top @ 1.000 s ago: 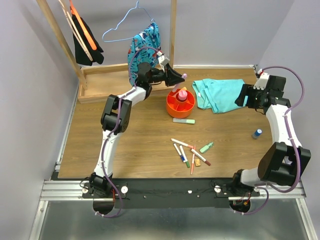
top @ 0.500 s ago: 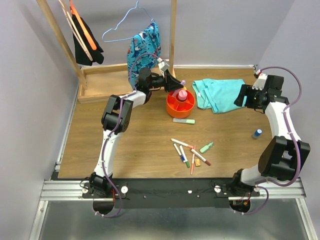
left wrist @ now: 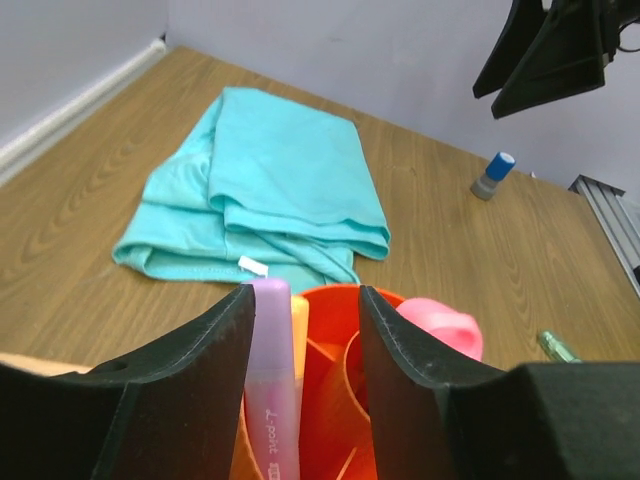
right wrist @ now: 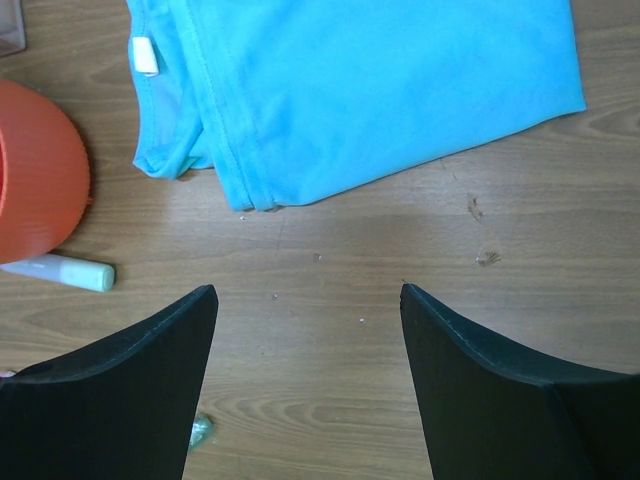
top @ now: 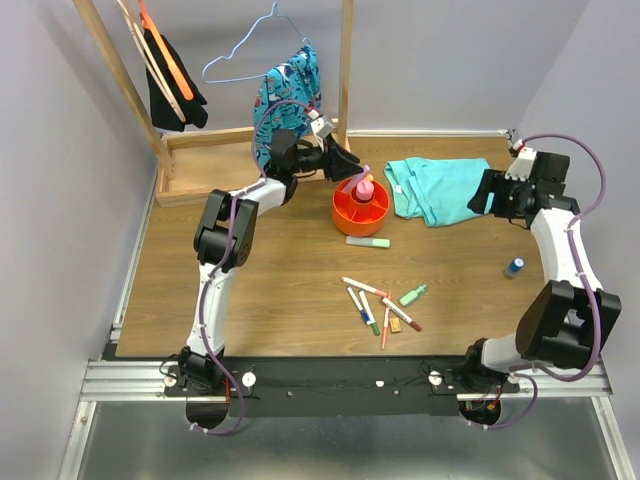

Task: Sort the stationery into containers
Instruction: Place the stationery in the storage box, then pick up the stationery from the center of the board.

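Observation:
The round orange-red bowl [top: 361, 208] has inner dividers and holds a pink bottle [top: 365, 188]. My left gripper [top: 350, 168] hangs over the bowl's far-left rim. In the left wrist view its jaws [left wrist: 305, 292] are apart. A lilac highlighter [left wrist: 272, 370] stands in the bowl [left wrist: 335, 330] against the left finger, clear of the right one. An orange highlighter [left wrist: 297, 322] stands behind it. A green highlighter [top: 368, 241] lies just in front of the bowl. Several pens [top: 378, 303], a green marker [top: 413, 295] and a tan eraser [top: 396, 324] lie nearer. My right gripper [top: 484, 194] is open and empty [right wrist: 308, 290].
A folded teal cloth [top: 440, 188] lies right of the bowl, under my right gripper's far side [right wrist: 360, 80]. A small blue-capped bottle [top: 513, 267] stands at the right. A wooden rack base [top: 215, 165] with hanging clothes fills the back left.
My left gripper has come down a little and opened, letting go of the lilac highlighter, which now stands loose in the bowl. The right arm has barely moved.

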You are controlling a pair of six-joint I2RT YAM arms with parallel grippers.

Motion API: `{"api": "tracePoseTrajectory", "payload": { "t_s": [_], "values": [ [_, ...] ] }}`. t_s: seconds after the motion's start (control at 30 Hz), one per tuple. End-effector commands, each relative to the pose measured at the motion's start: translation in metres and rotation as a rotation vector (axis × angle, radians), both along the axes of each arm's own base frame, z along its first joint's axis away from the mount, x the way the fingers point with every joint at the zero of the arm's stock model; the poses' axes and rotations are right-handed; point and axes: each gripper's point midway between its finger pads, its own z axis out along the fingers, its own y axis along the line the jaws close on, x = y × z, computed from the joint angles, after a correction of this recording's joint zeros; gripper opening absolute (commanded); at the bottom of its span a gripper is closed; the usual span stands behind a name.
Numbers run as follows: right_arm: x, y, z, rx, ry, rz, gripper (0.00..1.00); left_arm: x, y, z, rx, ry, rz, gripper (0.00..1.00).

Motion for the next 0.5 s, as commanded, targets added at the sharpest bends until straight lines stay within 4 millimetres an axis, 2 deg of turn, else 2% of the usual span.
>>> {"api": "tracePoseTrajectory", "payload": {
  "t_s": [0.0,0.07,0.1,0.13,0.17,0.2,0.23,0.27,0.33,0.37,0.4,0.43,0.47],
  "values": [
    [-0.002,0.011,0.015,0.022,-0.06,0.027,0.82,-0.01,0.008,0.074,-0.039,-0.151,0.013,0.54],
    [-0.005,0.012,0.015,0.023,-0.062,0.026,0.82,-0.02,0.009,0.091,-0.05,-0.176,0.001,0.54],
    [-0.007,0.012,0.019,0.02,-0.077,0.029,0.82,-0.032,0.007,0.112,-0.058,-0.217,-0.017,0.54],
    [-0.008,0.013,0.02,0.02,-0.082,0.03,0.82,-0.039,0.004,0.119,-0.045,-0.278,-0.03,0.54],
    [-0.01,0.014,0.02,0.023,-0.084,0.034,0.82,-0.047,0.0,0.108,0.016,-0.244,-0.061,0.54],
    [-0.013,0.016,0.019,0.022,-0.088,0.036,0.82,-0.053,-0.003,0.106,0.059,-0.256,-0.076,0.54],
    [-0.014,0.016,0.018,0.023,-0.087,0.037,0.82,-0.071,-0.014,0.112,0.098,-0.292,-0.115,0.54],
    [-0.016,0.017,0.018,0.021,-0.091,0.037,0.82,-0.08,-0.015,0.089,0.207,-0.346,-0.151,0.55],
    [-0.014,0.014,0.023,0.025,-0.103,0.004,0.82,-0.105,-0.027,0.079,0.298,-0.409,-0.206,0.57],
    [-0.014,0.014,0.026,0.024,-0.112,0.002,0.82,-0.122,-0.026,0.06,0.37,-0.356,-0.25,0.58],
    [-0.012,0.014,0.03,0.024,-0.125,0.0,0.82,-0.124,-0.026,0.054,0.428,-0.453,-0.26,0.59],
    [-0.012,0.014,0.034,0.024,-0.135,-0.003,0.82,-0.134,-0.027,0.048,0.465,-0.464,-0.286,0.59],
    [-0.012,0.013,0.037,0.024,-0.143,-0.009,0.82,-0.157,-0.033,0.038,0.509,-0.438,-0.347,0.61]
  ]
}}
